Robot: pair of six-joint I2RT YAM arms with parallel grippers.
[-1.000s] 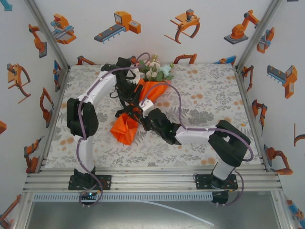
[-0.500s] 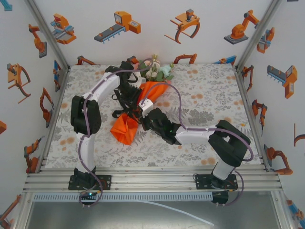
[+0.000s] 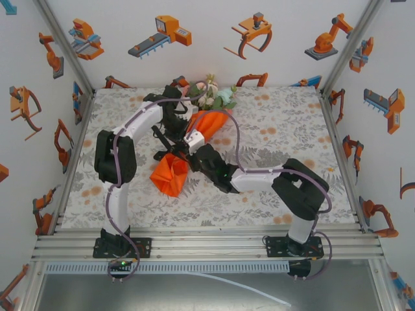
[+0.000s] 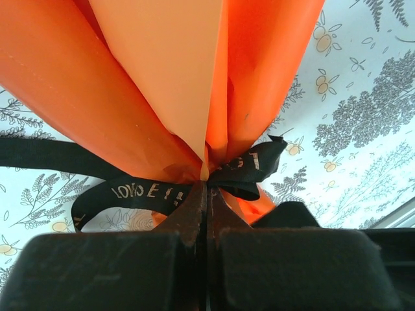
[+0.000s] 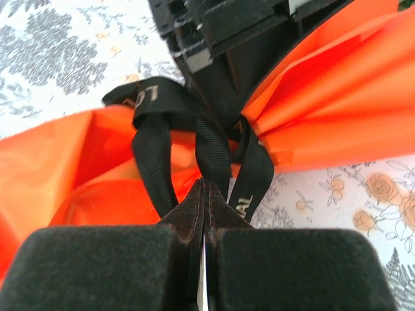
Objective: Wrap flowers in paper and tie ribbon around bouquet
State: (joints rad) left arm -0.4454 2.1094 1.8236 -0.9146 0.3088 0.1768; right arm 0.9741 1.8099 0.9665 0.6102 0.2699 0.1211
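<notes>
The wrapping is judged done: the orange paper [image 4: 152, 78] is gathered into a cone and pinched to a narrow neck, and its loose end is flared toward the near left on the floral table cover [image 3: 292, 123]. The left gripper [image 4: 206, 193] is shown with its fingers pressed together on the black ribbon [image 4: 150, 190] right at that neck, where the lettered band is wound around the paper. The bouquet [image 3: 209, 123] is laid left of the table's middle, slanting away, and the flowers [image 3: 211, 97] are seen at its far end by the back wall. Just to the right, the right gripper [image 5: 203, 193] is clamped on a ribbon strand that leads out of crossed loops. The tie is judged begun but unfinished. Whether a knot is cinched cannot be told, and tightening and letting go are left.
</notes>
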